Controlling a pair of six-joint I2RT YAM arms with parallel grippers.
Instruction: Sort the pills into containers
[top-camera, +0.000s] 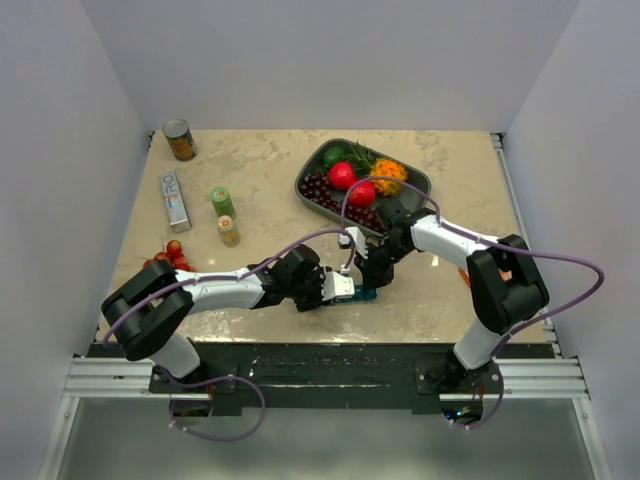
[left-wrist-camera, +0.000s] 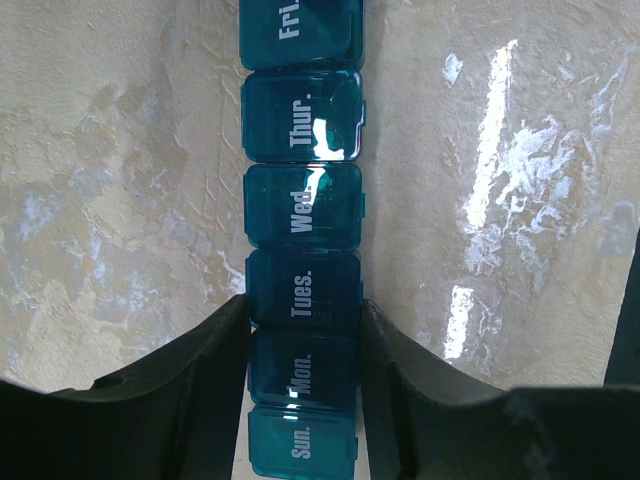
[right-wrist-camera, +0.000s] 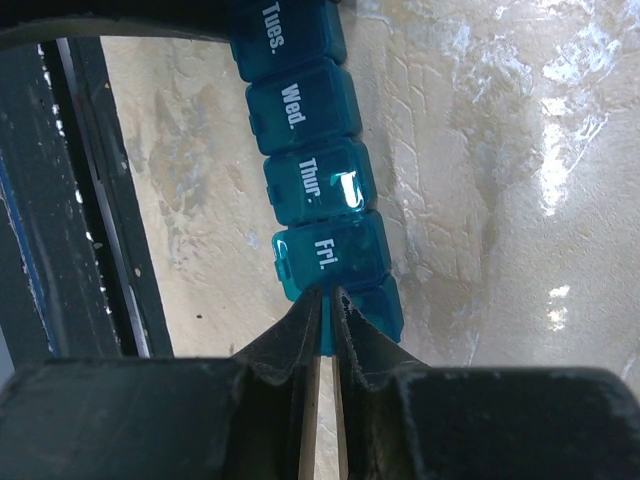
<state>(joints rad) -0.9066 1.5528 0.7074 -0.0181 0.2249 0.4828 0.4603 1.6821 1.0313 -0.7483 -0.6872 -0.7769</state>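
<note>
on the left of the table (top-camera: 262, 168), the small clear bottle of pills (top-camera: 229, 232) stands upright just in front of a green bottle (top-camera: 222, 201). near the middle of the front edge, the left gripper (left-wrist-camera: 303, 305) clamps the teal pill organiser (left-wrist-camera: 305, 200) across its mon. and tues. boxes. further along the strip, the right gripper (right-wrist-camera: 327, 300) is almost pressed together, empty, its fingertips just over the organiser beside fri.

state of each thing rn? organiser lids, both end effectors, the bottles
organiser, lying flat, lids Sun. to Fri. shut
left end effector, shut on organiser, fingers against its sides at Mon./Tues.
right end effector, nearly closed, empty, fingertips over the organiser by Fri.
pill bottle, upright, not held
green bottle, upright, not held
</note>
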